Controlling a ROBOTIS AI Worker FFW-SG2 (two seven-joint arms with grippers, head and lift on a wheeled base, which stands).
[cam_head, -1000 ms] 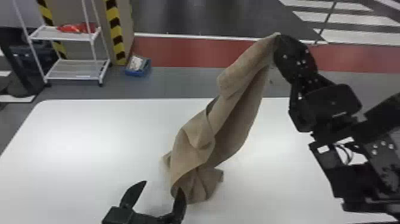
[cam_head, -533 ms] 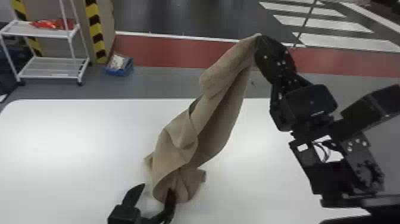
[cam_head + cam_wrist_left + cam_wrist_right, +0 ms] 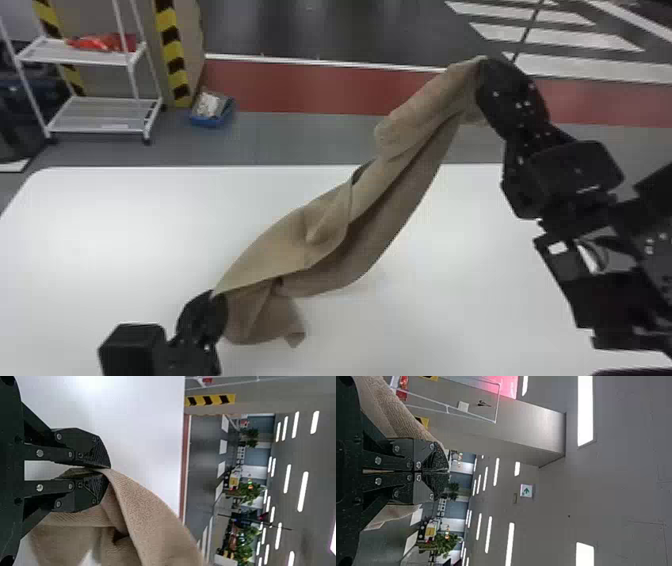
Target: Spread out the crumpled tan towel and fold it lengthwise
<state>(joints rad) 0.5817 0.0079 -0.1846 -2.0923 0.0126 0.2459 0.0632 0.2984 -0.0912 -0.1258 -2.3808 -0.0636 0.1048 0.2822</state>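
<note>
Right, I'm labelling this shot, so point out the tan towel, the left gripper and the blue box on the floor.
Tan towel point(image 3: 325, 225): head view, middle of its slanting length.
Left gripper point(image 3: 106, 471): left wrist view, between its fingertips.
Blue box point(image 3: 206, 121): head view, its near wall.

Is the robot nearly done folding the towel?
No, it looks early. Done: the tan towel is picked up at one end, high above the white table. In hand: the right gripper grips that end and the left gripper pinches an edge lower down. To do: spreading, since it hangs bunched and creased, then the lengthwise fold.
</note>
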